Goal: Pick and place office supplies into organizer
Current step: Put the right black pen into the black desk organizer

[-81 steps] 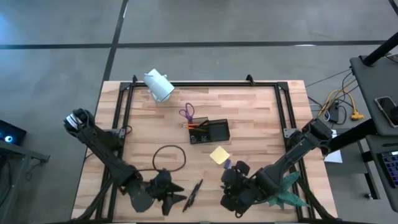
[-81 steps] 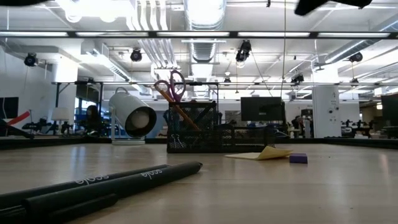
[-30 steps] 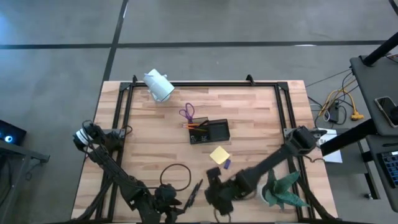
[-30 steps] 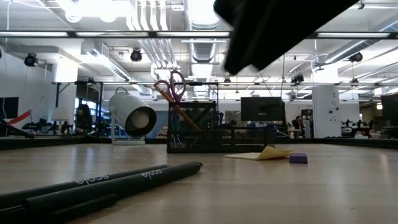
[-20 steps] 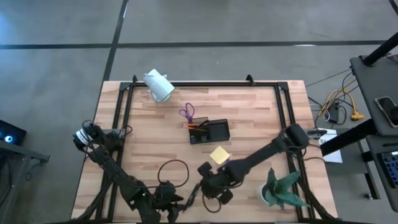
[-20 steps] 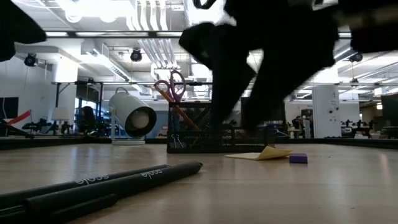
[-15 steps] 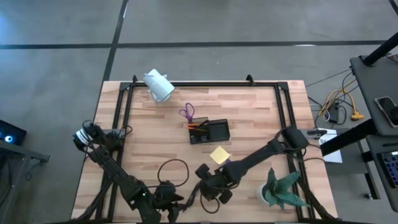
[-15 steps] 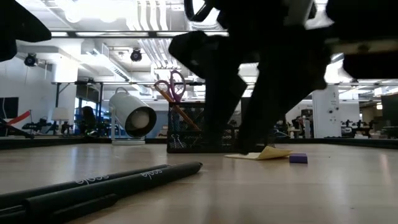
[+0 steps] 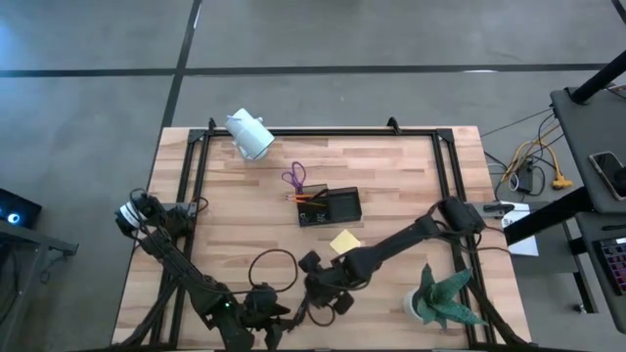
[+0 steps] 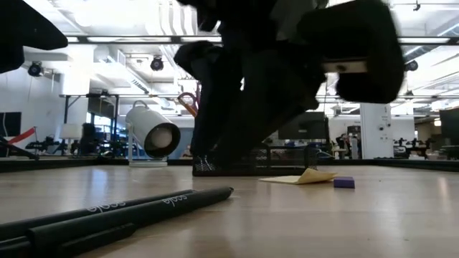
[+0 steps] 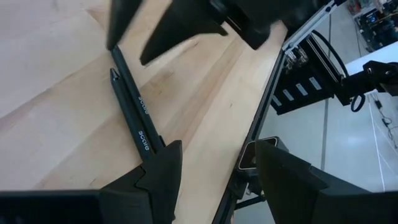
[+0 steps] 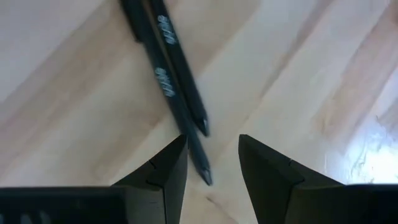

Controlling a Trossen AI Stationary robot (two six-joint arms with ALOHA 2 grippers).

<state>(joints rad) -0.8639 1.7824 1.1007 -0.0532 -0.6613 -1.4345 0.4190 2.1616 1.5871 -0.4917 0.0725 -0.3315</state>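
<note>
Because the two black pens [image 12: 166,73] lie side by side, touching along their length, near the front edge of the table [image 9: 391,186], the right gripper [image 9: 311,290] hangs just above their tips with its jaws apart and nothing between them; in the right wrist view one pen tip lies in the gap between the fingers [image 12: 165,174], so I judge it is lining up to take a pen. The left gripper [image 11: 208,177] waits low at the front edge, near the other end of the same pens, and its jaws are also apart and empty; one pen runs toward its left finger. The organizer [image 9: 330,207] stands near the middle of the table, well apart from the pens, and it already holds the scissors [image 9: 293,178] and an orange pencil standing upright, so part of the task seems done. The yellow pad [image 9: 343,242] lies flat just in front of the organizer, and a small purple piece [image 10: 344,182] rests beside it, both not yet put away. As the pens touch each other, closing on only one may be difficult. The white lamp [image 9: 249,134] at the back and the plant [image 9: 445,298] at the right front corner take no part in the task.
</note>
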